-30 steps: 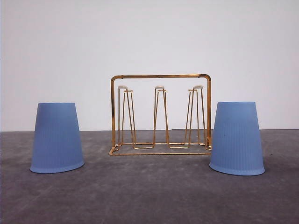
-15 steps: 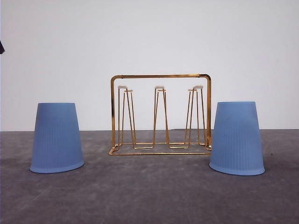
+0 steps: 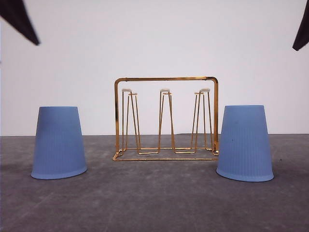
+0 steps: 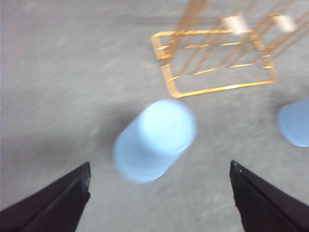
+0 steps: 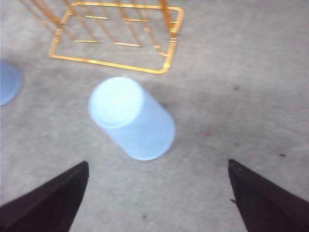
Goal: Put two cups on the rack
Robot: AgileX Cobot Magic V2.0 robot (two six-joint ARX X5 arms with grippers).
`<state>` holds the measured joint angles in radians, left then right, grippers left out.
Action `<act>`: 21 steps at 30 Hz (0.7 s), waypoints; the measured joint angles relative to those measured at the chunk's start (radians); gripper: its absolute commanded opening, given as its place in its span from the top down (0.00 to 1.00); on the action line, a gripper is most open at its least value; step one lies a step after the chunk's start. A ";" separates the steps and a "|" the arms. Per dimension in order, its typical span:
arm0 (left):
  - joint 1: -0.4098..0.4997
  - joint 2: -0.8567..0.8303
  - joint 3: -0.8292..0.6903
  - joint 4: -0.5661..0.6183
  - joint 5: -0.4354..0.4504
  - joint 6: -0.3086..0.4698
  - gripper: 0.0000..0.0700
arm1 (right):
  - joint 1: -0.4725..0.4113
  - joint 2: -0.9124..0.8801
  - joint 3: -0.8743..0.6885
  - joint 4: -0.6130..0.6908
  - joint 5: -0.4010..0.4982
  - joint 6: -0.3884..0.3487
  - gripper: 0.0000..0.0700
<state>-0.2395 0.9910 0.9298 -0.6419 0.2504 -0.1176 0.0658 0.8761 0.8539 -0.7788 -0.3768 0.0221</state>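
Two light blue ribbed cups stand upside down on the grey table, one on each side of the gold wire rack (image 3: 165,79). The left cup (image 3: 59,142) lies below my left gripper (image 4: 159,166), which hovers above it, open and holding nothing. The right cup (image 3: 245,143) lies below my right gripper (image 5: 158,164), also open and holding nothing. In the wrist views each cup (image 4: 153,140) (image 5: 130,118) shows from above, its flat bottom up, with the rack's base (image 4: 217,89) (image 5: 111,64) beyond it. A dark finger (image 3: 21,21) (image 3: 301,34) pokes into each top corner of the front view.
The grey table (image 3: 154,203) stretches open in front of the cups and rack. A plain white wall (image 3: 154,38) closes the back. The far cup shows at the edge of each wrist view (image 4: 295,123) (image 5: 7,82).
Dark gripper fingers have come into both top corners of the front view, the left one first. The cups and the rack have not moved.
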 measured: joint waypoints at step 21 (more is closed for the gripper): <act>-0.157 0.413 0.000 0.235 -0.244 -0.002 0.18 | 0.000 0.000 0.000 -0.003 -0.006 0.000 0.15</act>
<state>-0.3969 1.4045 0.9298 -0.4071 0.0063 -0.1195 0.0658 0.8761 0.8539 -0.7818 -0.3828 0.0219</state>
